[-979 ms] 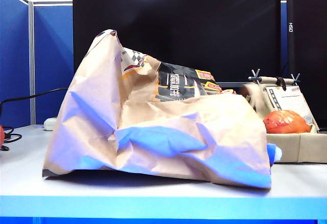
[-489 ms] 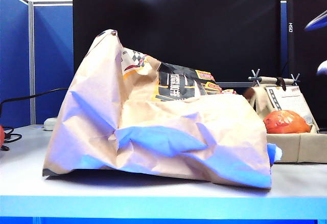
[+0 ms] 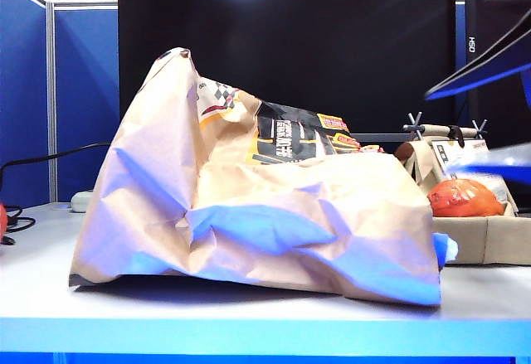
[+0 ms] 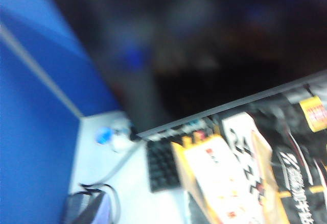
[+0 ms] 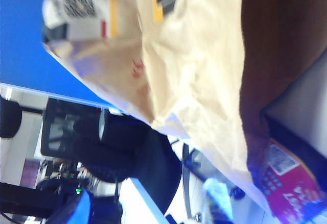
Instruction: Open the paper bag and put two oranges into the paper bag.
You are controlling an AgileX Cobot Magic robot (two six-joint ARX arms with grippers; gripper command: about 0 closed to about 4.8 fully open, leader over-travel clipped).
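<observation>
The big crinkled tan paper bag point(image 3: 265, 206) lies slumped across the middle of the table, with its printed black panel point(image 3: 290, 140) facing up behind the front fold. One orange point(image 3: 465, 197) rests in a beige tray point(image 3: 485, 244) just right of the bag. My right gripper point(image 3: 441, 132) comes in blurred from the right edge, above the orange. Its two blue fingers are spread and hold nothing. In the right wrist view the bag point(image 5: 199, 66) fills much of the picture beyond that gripper point(image 5: 148, 206). The left wrist view shows the bag's print point(image 4: 286, 178) and a single dark finger point(image 4: 89, 211) of my left gripper, badly blurred.
A blue partition point(image 3: 79, 99) and a black screen point(image 3: 290, 32) stand behind the table. A black cable point(image 3: 50, 161) and a small white object point(image 3: 80, 202) lie at the back left. A leaflet stand point(image 3: 465, 161) rises behind the tray.
A blue gripper part at the top of the picture has gone out of view. My right gripper has swung in from the right edge and now hangs over the tray. The bag has not moved.
</observation>
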